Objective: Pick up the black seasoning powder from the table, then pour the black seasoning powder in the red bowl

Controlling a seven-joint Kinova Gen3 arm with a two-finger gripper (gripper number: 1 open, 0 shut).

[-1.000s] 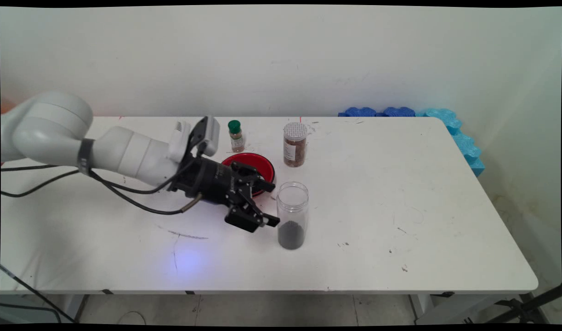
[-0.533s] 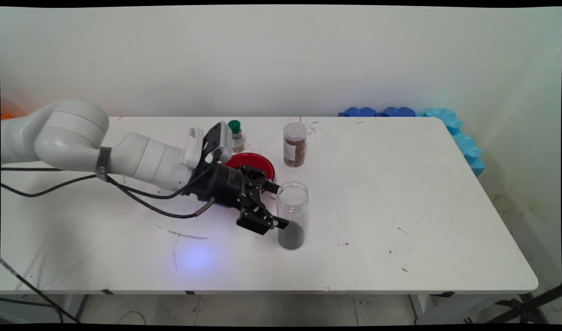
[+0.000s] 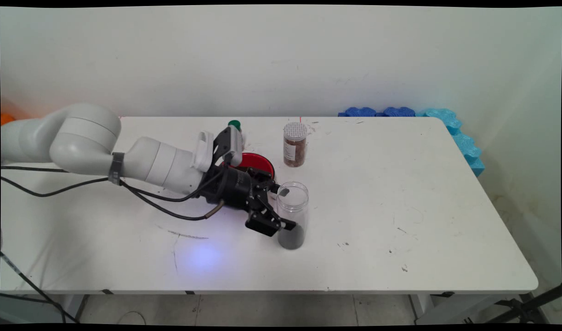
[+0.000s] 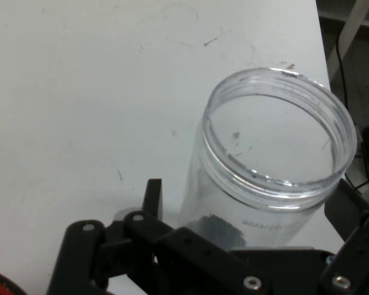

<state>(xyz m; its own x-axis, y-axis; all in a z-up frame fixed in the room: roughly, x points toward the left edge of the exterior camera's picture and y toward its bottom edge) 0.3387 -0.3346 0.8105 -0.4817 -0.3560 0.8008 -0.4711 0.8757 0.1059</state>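
The clear, lidless plastic jar (image 3: 292,215) with dark granules in its bottom is standing upright near the middle of the white table (image 3: 400,207). The black two-finger gripper (image 3: 284,208) is reaching in from the jar's nine o'clock, its fingers spread wide, one on either side of the jar's wall; the hand view is showing the jar (image 4: 267,166) sitting between them with a gap, so nothing is being squeezed. The low, sideways reach appears suited to taking the jar by its body and keeping it upright. A red round dish (image 3: 258,164) is lying at about eleven o'clock, behind the gripper. A brown-filled spice jar with a perforated lid (image 3: 294,144) is standing at twelve o'clock, and a small green-capped bottle (image 3: 235,125) is peeking over the wrist.
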